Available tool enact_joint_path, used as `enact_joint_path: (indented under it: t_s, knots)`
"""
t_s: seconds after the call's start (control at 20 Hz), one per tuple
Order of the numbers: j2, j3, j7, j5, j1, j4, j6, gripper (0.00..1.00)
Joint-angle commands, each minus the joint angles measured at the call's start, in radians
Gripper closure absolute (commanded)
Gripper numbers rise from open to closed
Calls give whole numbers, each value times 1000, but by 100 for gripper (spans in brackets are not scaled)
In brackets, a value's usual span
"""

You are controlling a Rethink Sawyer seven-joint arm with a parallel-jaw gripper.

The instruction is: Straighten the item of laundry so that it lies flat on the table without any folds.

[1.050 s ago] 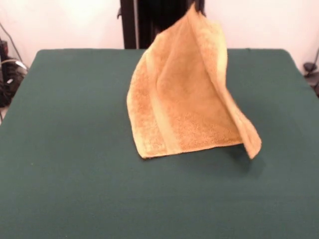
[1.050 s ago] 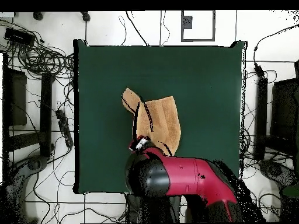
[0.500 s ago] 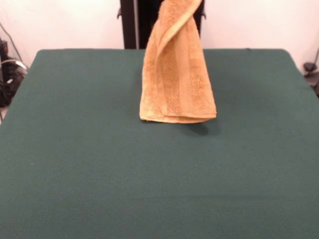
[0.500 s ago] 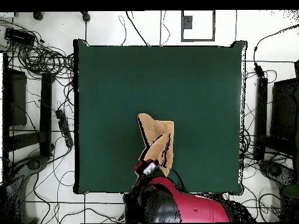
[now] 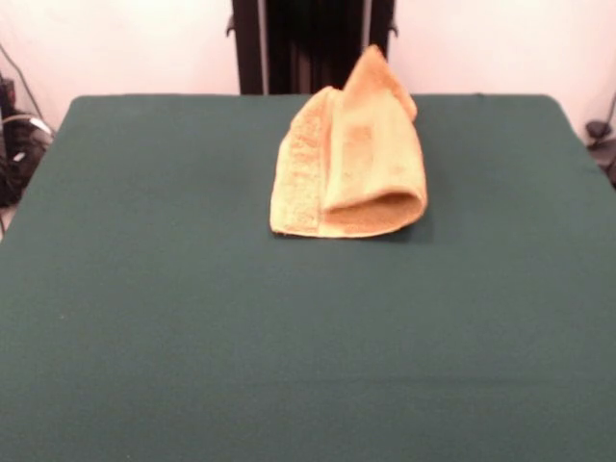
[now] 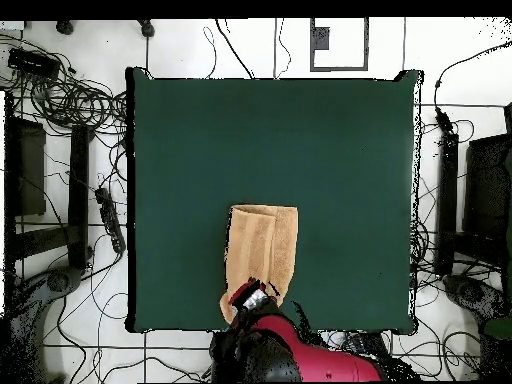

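washcloth (image 5: pixel 351 168) folded double on table (image 5: pixel 192 318) | hand (image 6: pixel 252 298) at its corner, grip state unclear

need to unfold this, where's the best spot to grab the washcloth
Probably the rounded fold edge of the washcloth, where the top layer curls up off the table. Come from above on that open side: the loop stands raised, so a fingertip could pinch one layer and peel it back.

Washcloth (image 5: pixel 351 168): we note orange-tan terry cloth, looped and rough, matt, with a flatter woven band. Table (image 5: pixel 192 327) beneath it: dark green felt-like top, matt, even. Arm (image 6: pixel 300 362) beside the washcloth: glossy red shell, smooth, with black parts.
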Motion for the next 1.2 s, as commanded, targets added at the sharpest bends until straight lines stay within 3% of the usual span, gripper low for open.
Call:
enact_joint_path:
  t_s: [0.05,0.35,0.75,1.2]
  knots:
    - [59,122,-158,-26,22,90,-46,0]
    - [185,44,37,-102,166,-10,-81,0]
    - [479,-162,173,-279,346,-365,-33,0]
    - [714,-175,80,-250,320,-499,-146,0]
